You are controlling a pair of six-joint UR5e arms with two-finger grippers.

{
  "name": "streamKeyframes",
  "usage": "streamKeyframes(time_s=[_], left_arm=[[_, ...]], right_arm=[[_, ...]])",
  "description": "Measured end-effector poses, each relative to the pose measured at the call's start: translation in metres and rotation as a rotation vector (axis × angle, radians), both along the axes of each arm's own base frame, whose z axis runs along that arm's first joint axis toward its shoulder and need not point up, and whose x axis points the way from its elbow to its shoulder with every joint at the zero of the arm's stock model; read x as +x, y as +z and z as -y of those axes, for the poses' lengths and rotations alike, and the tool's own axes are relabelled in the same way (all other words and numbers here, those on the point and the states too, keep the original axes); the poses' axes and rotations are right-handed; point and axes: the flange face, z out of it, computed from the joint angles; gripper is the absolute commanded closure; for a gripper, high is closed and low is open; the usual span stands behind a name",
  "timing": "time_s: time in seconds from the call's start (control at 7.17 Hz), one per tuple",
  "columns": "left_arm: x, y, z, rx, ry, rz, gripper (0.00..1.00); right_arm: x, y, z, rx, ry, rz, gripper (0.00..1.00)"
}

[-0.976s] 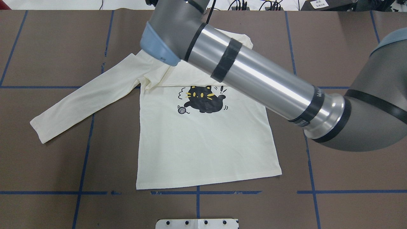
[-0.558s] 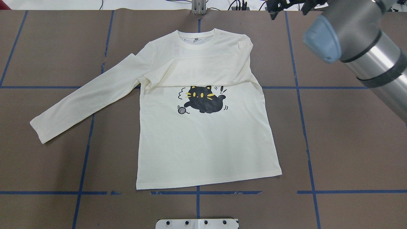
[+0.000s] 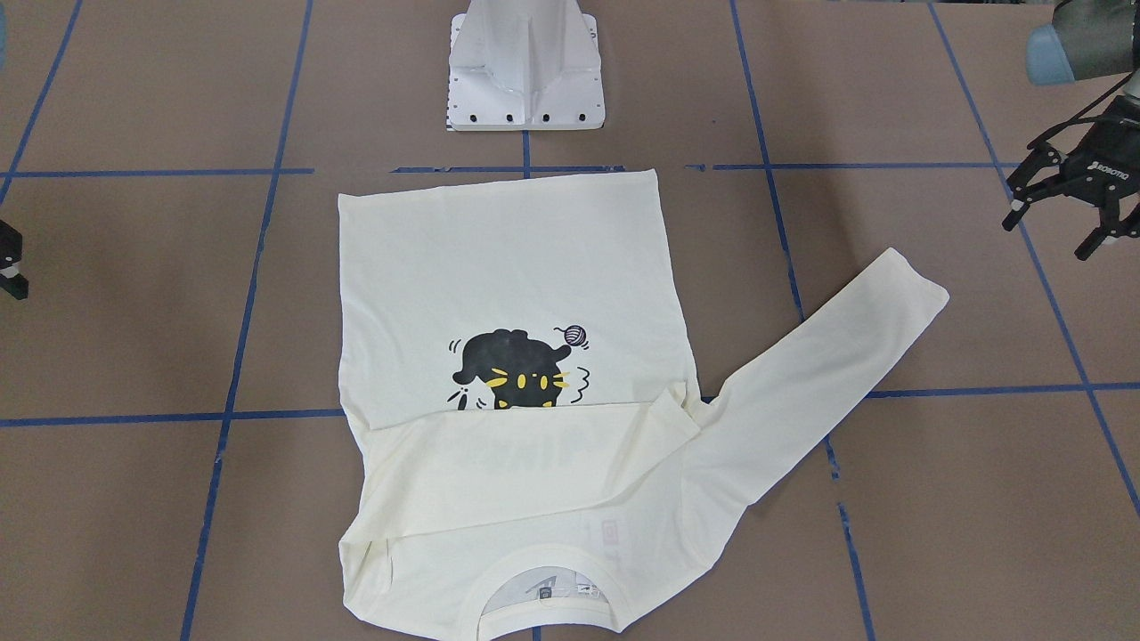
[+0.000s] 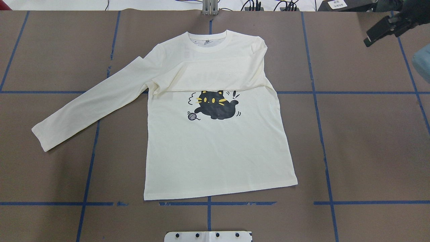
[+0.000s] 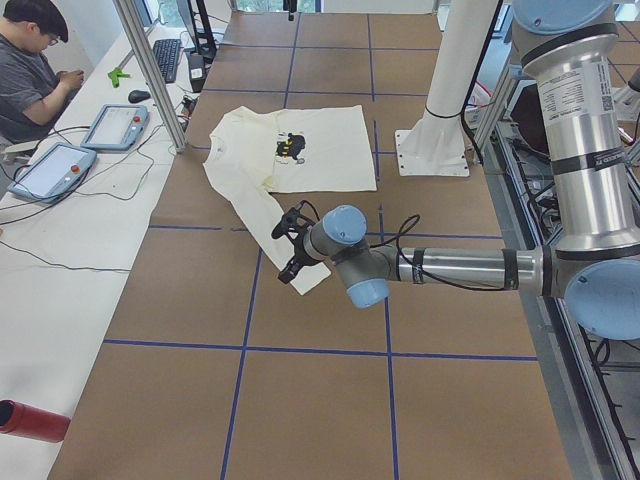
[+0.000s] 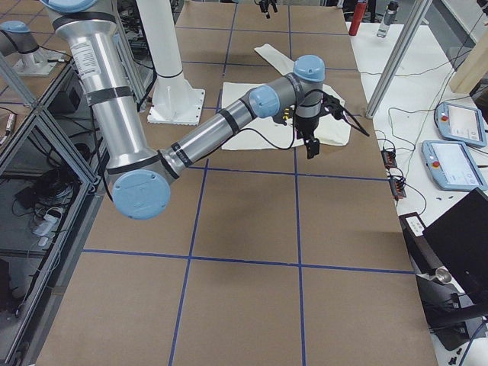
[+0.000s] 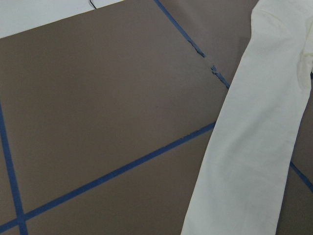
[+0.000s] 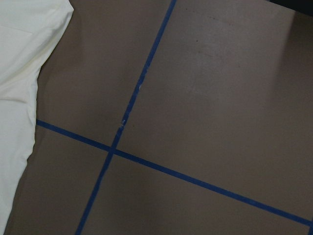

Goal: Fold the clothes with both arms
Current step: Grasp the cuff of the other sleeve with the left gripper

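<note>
Lying flat on the brown table [image 4: 369, 151], the cream shirt [image 4: 218, 158] has its cat picture [image 4: 215, 106] facing up. The collar [image 4: 208, 49] is on the far side from the robot and the bottom edge [image 4: 218, 192] is on the near side. One sleeve [image 4: 218, 75] is already folded across the chest, just above the cat. The other sleeve [image 4: 90, 104] sticks out long toward the robot's left.

The left gripper [image 3: 1055, 227] is up in the air near the end of that long sleeve, not touching it. Its two fingers are spread wide apart and hold nothing. The right gripper [image 4: 383, 28] is off by the far corner on the other side, well away from the shirt. Only a bit of it shows, but it is spread open.

The shirt looks soft, thin and light. It will likely flop, sag and wrinkle when lifted, and it will not break. A good place to pinch is probably the cuff [image 4: 42, 136], so the sleeve can be laid over the chest too. After that, the two bottom corners look like good spots, one for each gripper.
</note>
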Motion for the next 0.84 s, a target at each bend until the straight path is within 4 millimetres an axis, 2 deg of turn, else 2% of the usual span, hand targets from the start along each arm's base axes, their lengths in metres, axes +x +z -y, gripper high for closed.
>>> streamKeyframes(time_s=[0.14,0.28,0.42,0.7,0.84], left_arm=[[0.020,0.005,-0.010,0.008,0.033,0.013,0.01],[0.043,0.009,-0.019,0.016,0.068,0.032,0.01],[0.066,0.013,-0.027,0.025,0.097,0.055,0.01],[0.098,0.020,-0.039,0.042,0.126,0.097,0.02],[0.110,0.026,-0.043,0.048,0.130,0.119,0.08]], right_arm=[[0.012,0.031,-0.017,0.005,0.006,0.002,0.00],[0.019,0.047,-0.027,0.009,0.012,0.006,0.00],[0.023,0.054,-0.032,0.010,0.017,0.007,0.00],[0.025,0.058,-0.034,0.007,0.023,0.007,0.00],[0.025,0.059,-0.035,0.005,0.024,0.006,0.00]])
